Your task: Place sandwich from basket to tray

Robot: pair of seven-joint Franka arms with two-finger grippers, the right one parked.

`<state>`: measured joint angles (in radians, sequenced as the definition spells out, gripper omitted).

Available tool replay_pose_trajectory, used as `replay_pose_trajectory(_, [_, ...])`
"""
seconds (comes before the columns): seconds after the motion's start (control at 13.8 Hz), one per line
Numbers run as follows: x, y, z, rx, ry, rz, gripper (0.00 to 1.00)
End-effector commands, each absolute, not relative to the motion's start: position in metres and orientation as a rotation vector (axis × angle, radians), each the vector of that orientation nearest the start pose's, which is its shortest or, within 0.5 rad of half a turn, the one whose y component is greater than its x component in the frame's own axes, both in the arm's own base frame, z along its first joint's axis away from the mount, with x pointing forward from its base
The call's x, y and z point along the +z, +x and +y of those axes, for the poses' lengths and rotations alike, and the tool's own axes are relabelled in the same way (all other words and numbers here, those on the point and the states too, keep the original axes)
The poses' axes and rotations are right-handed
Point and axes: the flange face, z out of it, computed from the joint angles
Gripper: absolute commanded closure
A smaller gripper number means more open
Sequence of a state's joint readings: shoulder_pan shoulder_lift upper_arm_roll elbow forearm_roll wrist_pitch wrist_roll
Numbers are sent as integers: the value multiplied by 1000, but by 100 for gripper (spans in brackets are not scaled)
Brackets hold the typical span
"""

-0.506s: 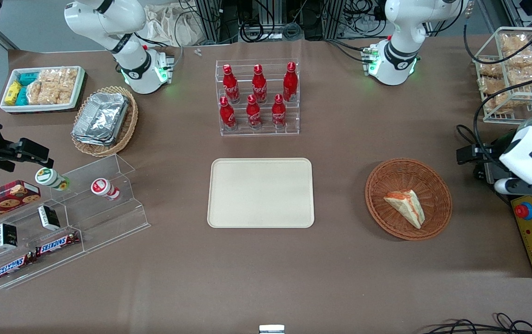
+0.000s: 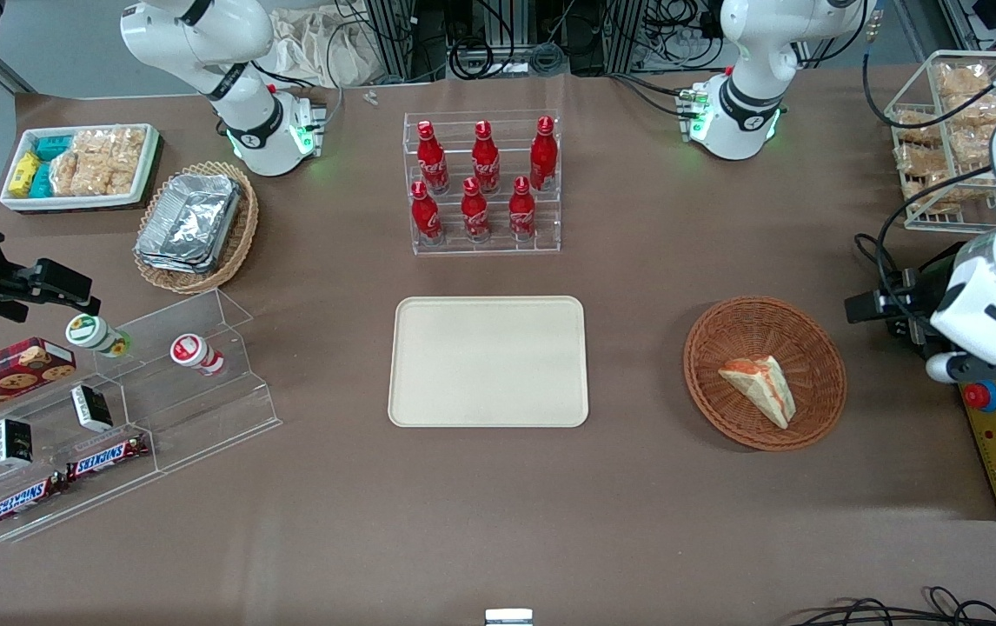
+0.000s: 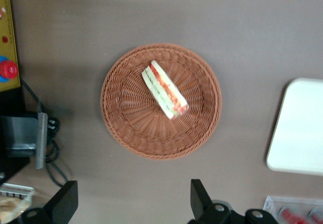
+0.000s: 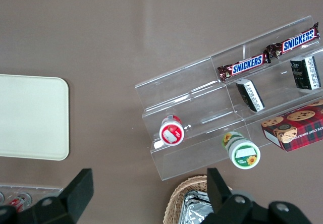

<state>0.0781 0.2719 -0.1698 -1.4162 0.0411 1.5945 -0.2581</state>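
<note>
Sandwich (image 2: 760,388): 1 wedge, lying on its side in basket (image 2: 715,391), pale bread with orange-red and green layers showing (image 3: 164,89).
Basket (image 3: 126,128): round, reddish-brown wicker, on table (image 2: 637,522) toward working arm's end.
Tray (image 2: 488,361): cream, rectangular, bare, well apart from basket, at table's middle (image 3: 298,133).
Gripper (image 3: 132,204): above table beside basket, well clear of sandwich; fingers (image 3: 63,201) spread wide, nothing between them.
Bottle rack (image 2: 483,183): 6 red bottles, farther from front camera than tray.

Sandwich (image 2: 760,389) in basket (image 2: 724,335) (on side); tray (image 2: 488,361) bare.
</note>
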Motion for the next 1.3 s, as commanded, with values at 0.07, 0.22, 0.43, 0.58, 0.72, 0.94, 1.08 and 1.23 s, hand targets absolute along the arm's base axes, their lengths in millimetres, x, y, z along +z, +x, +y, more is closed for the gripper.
replay_pose_trajectory(0.07, [471, 638, -53, -32, -3037, -783, 0])
replay_pose_trajectory(0.22, [433, 632, -57, -88, -3000, -970, 0])
replay_pose_trajectory(0.43, [395, 628, -61, -52, -2972, -1046, 0])
replay_pose_trajectory(0.58, [368, 629, -71, -26, -2974, -1041, 0])
replay_pose_trajectory(0.72, [349, 630, -74, 18, -2967, -1033, 0])
replay_pose_trajectory(0.94, [319, 632, -73, 41, -2967, -1036, 0])
replay_pose_trajectory(1.08, [307, 630, -71, 62, -2961, -1038, 0])
replay_pose_trajectory(1.23, [294, 628, -67, 89, -2951, -1044, 0])
